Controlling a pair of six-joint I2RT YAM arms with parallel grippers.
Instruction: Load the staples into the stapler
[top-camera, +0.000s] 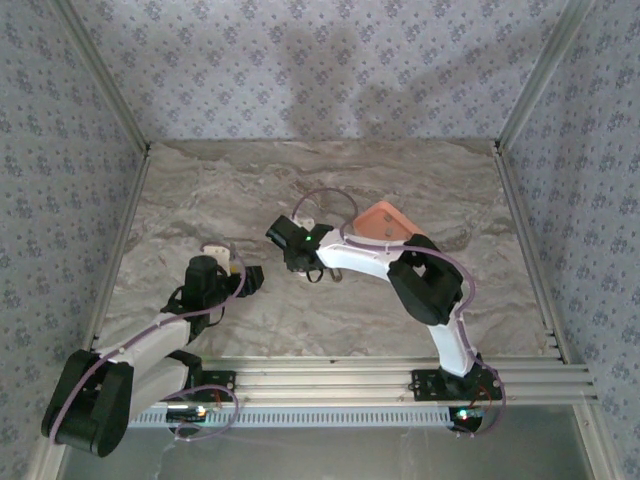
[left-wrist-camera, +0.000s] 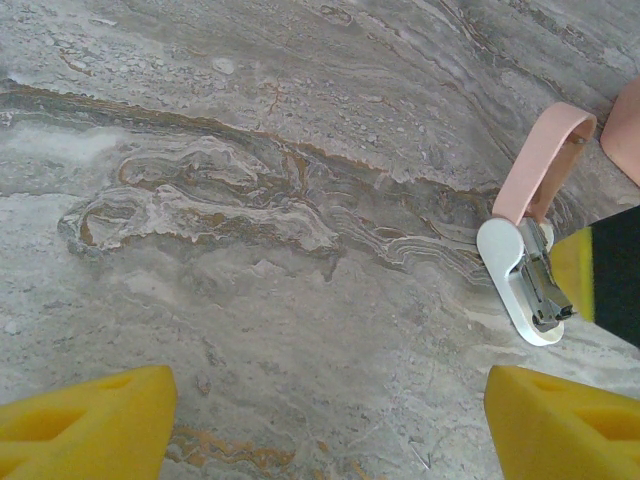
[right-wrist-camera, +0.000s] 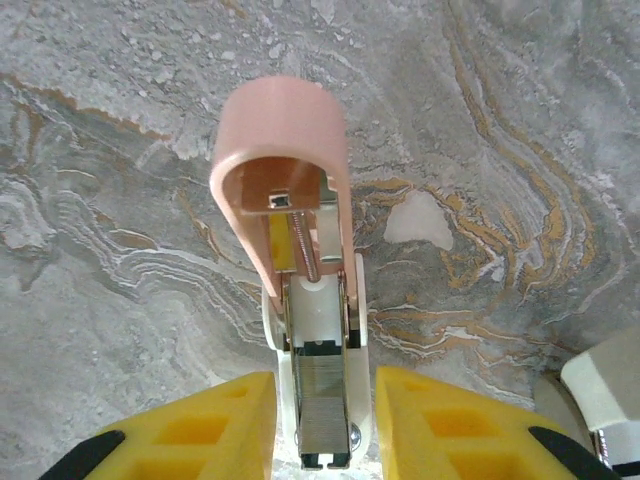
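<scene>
Right gripper (right-wrist-camera: 325, 430) straddles the open pink-lidded white plastic stapler (right-wrist-camera: 285, 150); I cannot tell if clamped. Left gripper (left-wrist-camera: 330, 420) gapes, well apart. Risk: nudging spills grey metal staples (right-wrist-camera: 322, 405).

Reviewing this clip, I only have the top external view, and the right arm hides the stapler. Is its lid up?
Observer: Yes. In the right wrist view the stapler has its pink lid swung up, leaving the inside exposed.
Operator: Anything loaded?
Observer: A ribbed grey strip, apparently the staples, lies inside, ahead of the white pusher.
Operator: And the left gripper?
Observer: Its wrist view shows the left gripper open, yellow fingers wide apart above the table, with the stapler off to one side.
</scene>
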